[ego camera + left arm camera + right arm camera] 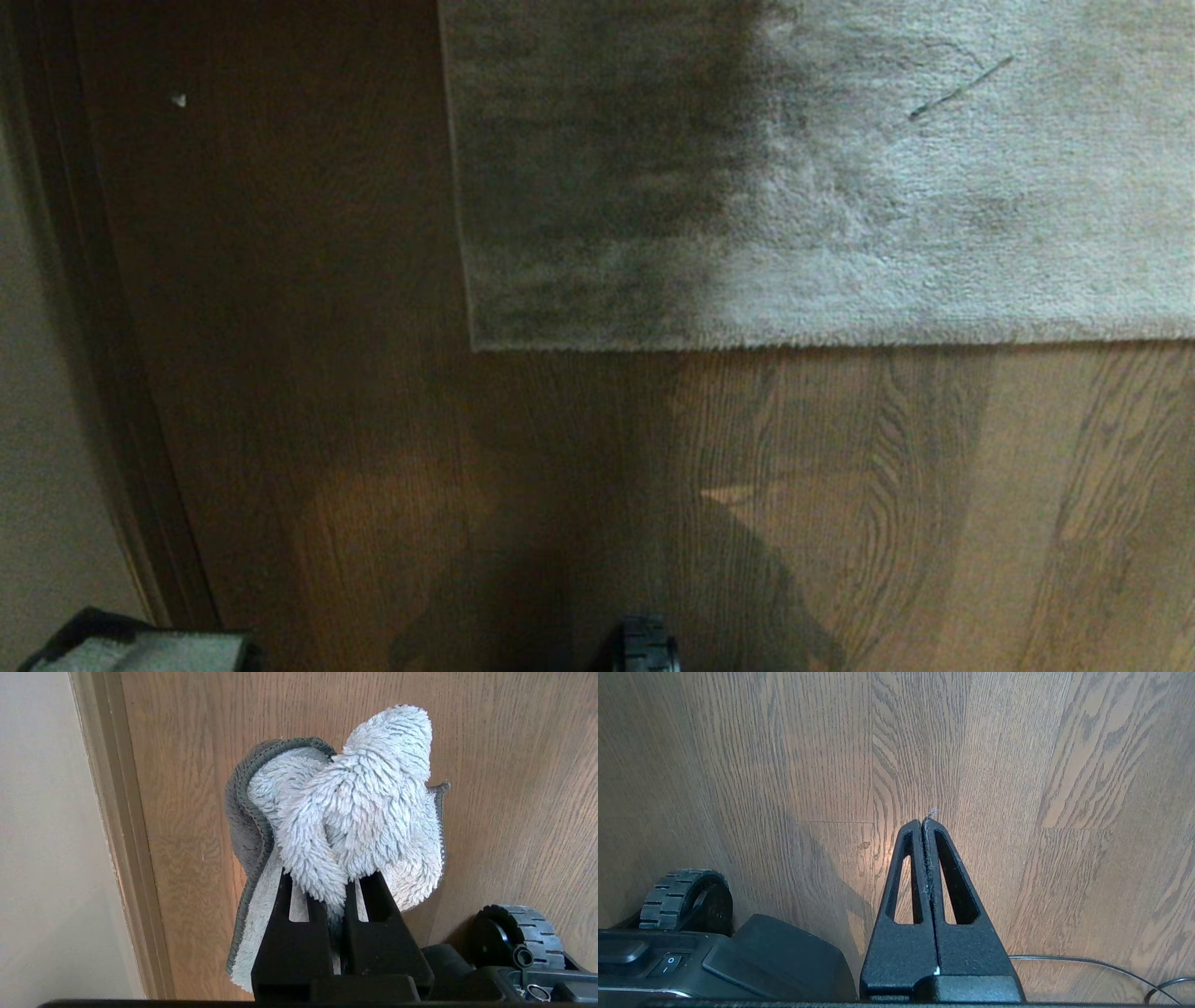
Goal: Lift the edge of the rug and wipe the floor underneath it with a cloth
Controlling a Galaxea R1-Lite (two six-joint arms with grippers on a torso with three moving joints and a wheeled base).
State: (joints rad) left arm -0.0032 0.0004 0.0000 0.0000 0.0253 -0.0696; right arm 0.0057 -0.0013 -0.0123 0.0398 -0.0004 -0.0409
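Ready to start, nothing wiped yet
The left hand [337, 891] squeezes the cloth [345, 807]; the right hand [924, 823] is closed, empty; the rug edge [822, 343] lies flat on the floor [840, 485]

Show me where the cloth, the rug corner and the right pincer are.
cloth [355, 812], left wrist view, fluffy bunched middle.
rug corner [478, 343], head view, near-left corner tip.
right pincer [924, 822], right wrist view, closed fingertips.

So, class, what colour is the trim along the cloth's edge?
Dark grey trim around a pale, fluffy cloth; the left wrist view shows it best.
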